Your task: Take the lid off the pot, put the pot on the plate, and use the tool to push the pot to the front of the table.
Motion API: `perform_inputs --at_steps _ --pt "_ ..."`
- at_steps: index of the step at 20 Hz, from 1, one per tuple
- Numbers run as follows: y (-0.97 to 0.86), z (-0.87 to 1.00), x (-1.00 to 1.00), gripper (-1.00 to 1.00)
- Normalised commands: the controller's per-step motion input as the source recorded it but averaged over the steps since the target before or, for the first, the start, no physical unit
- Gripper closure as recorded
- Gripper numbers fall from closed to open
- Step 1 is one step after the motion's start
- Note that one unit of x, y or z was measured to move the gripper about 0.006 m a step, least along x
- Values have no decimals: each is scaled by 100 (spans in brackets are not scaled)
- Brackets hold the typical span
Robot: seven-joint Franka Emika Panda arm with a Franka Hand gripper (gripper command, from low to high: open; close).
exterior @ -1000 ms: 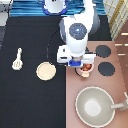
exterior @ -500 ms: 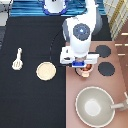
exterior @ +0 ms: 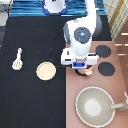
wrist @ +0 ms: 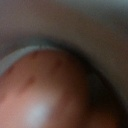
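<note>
- One white robot arm reaches down from the table's far edge, and its claw [exterior: 82, 67] sits low over the pinkish-brown stove panel [exterior: 75, 85], just inside that panel's edge where it meets the black tabletop [exterior: 30, 100].
- Whether the claw is open or closed cannot be told; the arm's white body and the blue block on the hand cover it.
- A small pale-pink pot [exterior: 88, 72] lies directly beneath the claw, with only a sliver of its rim peeking out.
- The wrist view is filled by a reddish-brown rounded surface [wrist: 45, 90] inside a pale curved rim [wrist: 30, 47], seen from very close.
- The flat round cream-yellow plate [exterior: 46, 71] rests bare on the black table, just beside the stove panel's edge.
- The cream-white slotted spatula [exterior: 17, 59] lies on the table near its left edge, well apart from the plate.
- The large grey-beige sink basin with a faucet sits near the stove panel's front edge.
- Two black burners [exterior: 103, 51] show near the panel's right edge.
- The lid cannot be made out.
</note>
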Motion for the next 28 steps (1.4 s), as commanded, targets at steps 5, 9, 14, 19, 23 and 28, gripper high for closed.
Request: perform_inputs --at_steps 5,9,14,19,23,28 --pt "-26 100 -6 100" --pt "-55 81 -46 100" --pt "-55 54 -50 100" --pt "-68 30 -47 100" --pt "-81 19 -37 100" --pt "-86 14 -29 100"
